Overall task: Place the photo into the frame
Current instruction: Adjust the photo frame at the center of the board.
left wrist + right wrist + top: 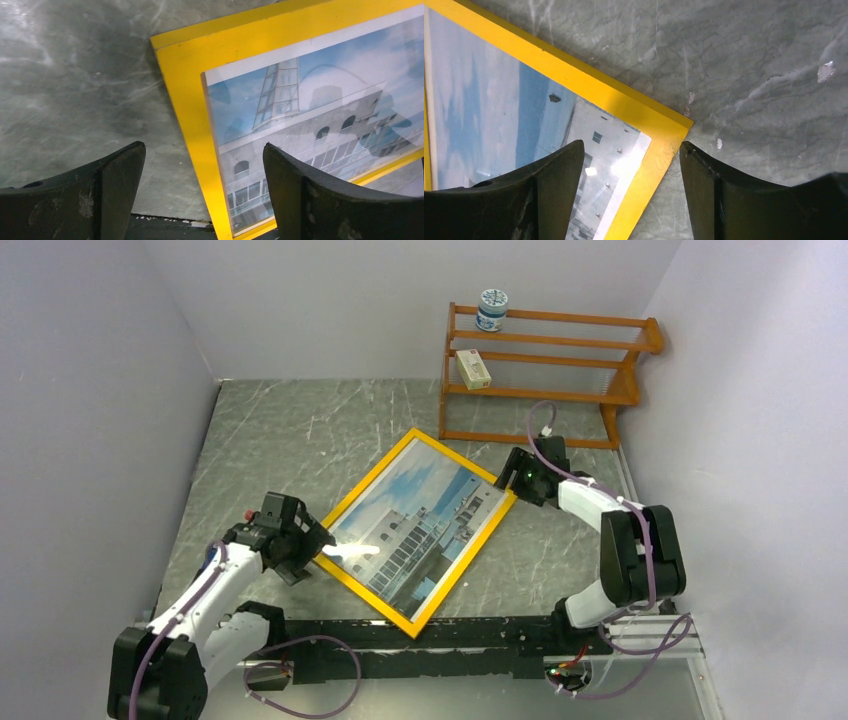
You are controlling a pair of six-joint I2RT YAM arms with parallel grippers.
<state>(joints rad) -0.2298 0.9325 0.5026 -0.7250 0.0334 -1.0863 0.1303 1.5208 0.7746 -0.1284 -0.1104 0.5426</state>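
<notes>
The frame (367, 486) lies flat on the table (290, 430), yellow side up, turned cornerwise to me; the photo (425, 525) shows inside it, building and sky facing up, so I judge the insertion itself all but done and the step in hand to be a last check and a clean let-go.

My left gripper (308, 540) sits at the frame's left corner, fingers spread wide and holding nothing; in the left wrist view the fingers (112, 175) stand on either side of the yellow side rail (192, 115), one over bare table, the other over the print (310, 115). My right gripper (512, 476) is at the opposite corner, fingers fairly wide too and empty; in the right wrist view that corner (664, 132) lies between them.

Whether either set of fingertips touches the frame I cannot tell from these views.

To finish well, I would first look for an even fit: a white strip (300, 50) runs along one edge of the print, and I cannot say whether it is the print's own margin or a gap; if a gap, a light nudge from the rail side, not a pinch, should do. Then I would lift each arm straight up, fingers apart, one at a time, so nothing drags the frame or scuffs the glossy face; a sideways exit risks skewing it.
</notes>
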